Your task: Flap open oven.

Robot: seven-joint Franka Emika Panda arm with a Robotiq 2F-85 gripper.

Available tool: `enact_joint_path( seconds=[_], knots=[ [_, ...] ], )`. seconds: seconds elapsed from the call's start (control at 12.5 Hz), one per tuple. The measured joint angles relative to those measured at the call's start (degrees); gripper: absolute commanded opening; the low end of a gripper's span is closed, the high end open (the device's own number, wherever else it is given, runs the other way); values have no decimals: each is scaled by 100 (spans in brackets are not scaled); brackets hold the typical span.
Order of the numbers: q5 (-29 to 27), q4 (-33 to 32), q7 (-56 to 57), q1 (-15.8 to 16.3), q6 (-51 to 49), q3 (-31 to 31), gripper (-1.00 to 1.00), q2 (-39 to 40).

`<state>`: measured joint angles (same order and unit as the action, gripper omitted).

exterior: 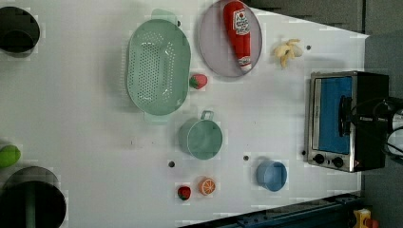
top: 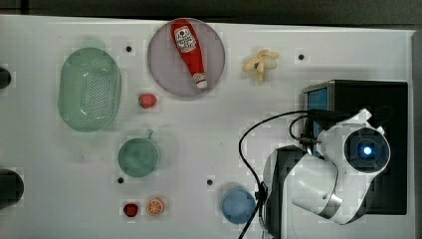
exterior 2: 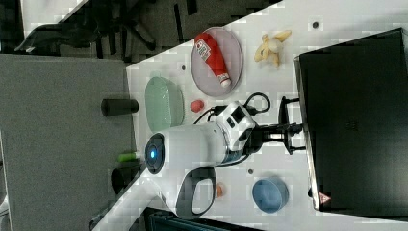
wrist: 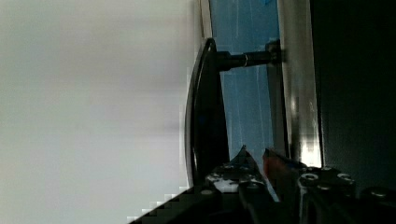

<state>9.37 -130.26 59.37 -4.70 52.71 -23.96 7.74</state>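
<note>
The boxy black oven [exterior: 349,121] with a shiny steel edge has its blue glass door shut. The hand [wrist: 259,156] has its fingers nearly together by the dark bar handle [wrist: 201,107], holding nothing. A red ketchup bottle [top: 189,50] lies on a round grey plate [top: 164,64].

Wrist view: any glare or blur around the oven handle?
Wrist view: the oven steel trim carries a bright glare patch; the bar handle is dark and soft-edged against a washed-out pale table; the gripper is dim. Left view: the blue door reads evenly lit, without glare.

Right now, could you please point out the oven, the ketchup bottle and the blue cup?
oven [exterior: 334,115]: left view, blue glass door.
ketchup bottle [top: 188,47]: top view, red body.
blue cup [top: 238,206]: top view, inside.
</note>
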Motion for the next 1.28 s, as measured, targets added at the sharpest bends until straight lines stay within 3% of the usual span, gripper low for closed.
enact_joint_path(
  seconds=[0.24, 0.48, 1.28],
  knots=[
    [450, -11, -22, 74, 11, 14, -65, -12],
    [1519, -78, -442, 176, 14, 204, -65, 1],
    [3889, -101, -4055, 1041, -1032, 1071, -65, 598]
  ],
)
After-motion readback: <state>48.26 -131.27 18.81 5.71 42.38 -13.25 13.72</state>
